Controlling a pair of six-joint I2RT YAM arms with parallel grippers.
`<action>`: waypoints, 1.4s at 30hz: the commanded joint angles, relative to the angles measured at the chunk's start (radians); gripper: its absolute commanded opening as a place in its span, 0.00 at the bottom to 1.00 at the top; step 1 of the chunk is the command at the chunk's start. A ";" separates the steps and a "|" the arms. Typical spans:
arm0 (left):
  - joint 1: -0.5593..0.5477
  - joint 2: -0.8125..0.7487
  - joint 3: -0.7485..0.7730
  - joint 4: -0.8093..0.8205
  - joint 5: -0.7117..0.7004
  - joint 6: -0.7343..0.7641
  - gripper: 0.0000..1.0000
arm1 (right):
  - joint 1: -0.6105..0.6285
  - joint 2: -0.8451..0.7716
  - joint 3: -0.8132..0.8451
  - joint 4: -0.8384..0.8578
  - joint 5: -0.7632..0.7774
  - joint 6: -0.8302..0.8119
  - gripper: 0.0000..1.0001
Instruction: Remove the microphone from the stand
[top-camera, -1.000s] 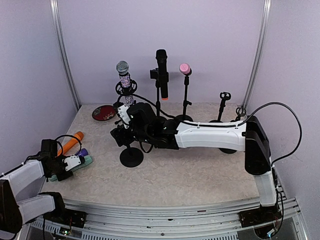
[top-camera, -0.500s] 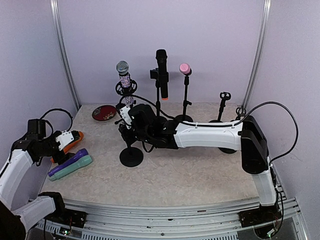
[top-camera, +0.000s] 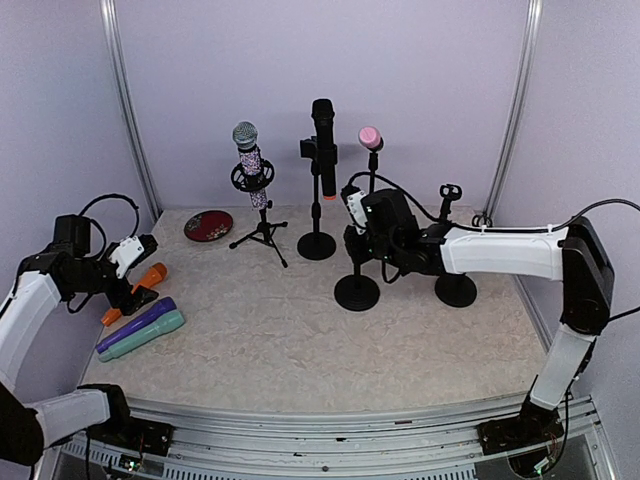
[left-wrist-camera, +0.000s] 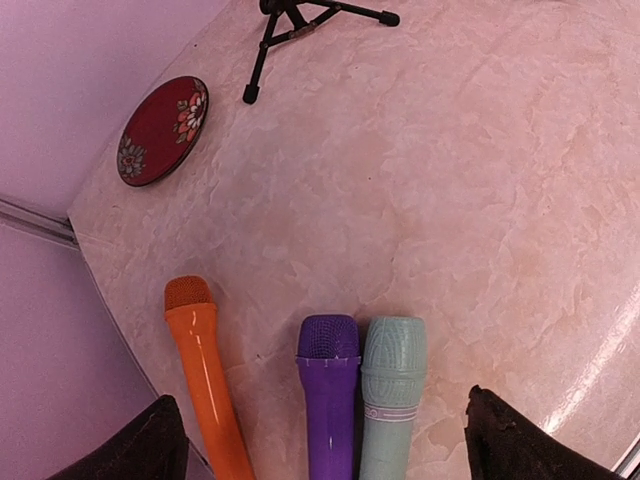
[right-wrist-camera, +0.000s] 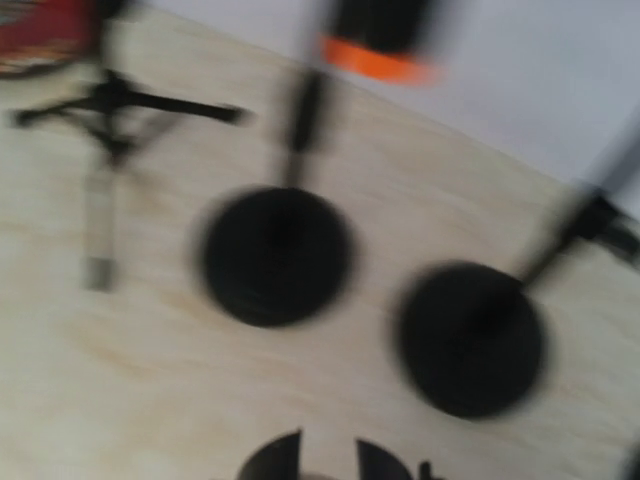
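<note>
A glittery microphone (top-camera: 248, 150) sits in a tripod stand (top-camera: 262, 235). A black microphone (top-camera: 323, 140) with an orange end and a pink-headed one (top-camera: 370, 136) stand on round-base stands. My right gripper (top-camera: 356, 238) is closed round the thin pole of another round-base stand (top-camera: 357, 292). Its wrist view is blurred and shows the fingertips (right-wrist-camera: 272, 462) close together. My left gripper (top-camera: 138, 265) is open and empty above orange (left-wrist-camera: 205, 380), purple (left-wrist-camera: 332, 400) and teal (left-wrist-camera: 392, 395) microphones lying on the table.
An empty clip stand (top-camera: 449, 195) with a round base (top-camera: 456, 290) stands at the right. A red floral dish (top-camera: 208, 225) lies at the back left. Two black stand bases (right-wrist-camera: 275, 255) (right-wrist-camera: 470, 335) lie ahead of the right wrist.
My right arm swung right, taking the round-base stand from left of centre to right of centre. My left gripper lifted off the lying microphones.
</note>
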 joint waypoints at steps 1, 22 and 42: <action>-0.021 -0.002 0.021 -0.024 0.021 -0.038 0.94 | -0.102 -0.126 -0.113 -0.001 0.080 -0.053 0.00; -0.073 -0.031 0.005 -0.004 -0.016 -0.057 0.94 | -0.396 -0.108 -0.165 0.053 0.186 -0.172 0.00; -0.073 0.005 0.043 -0.006 0.030 -0.132 0.99 | -0.430 -0.218 -0.060 0.012 0.088 -0.090 0.82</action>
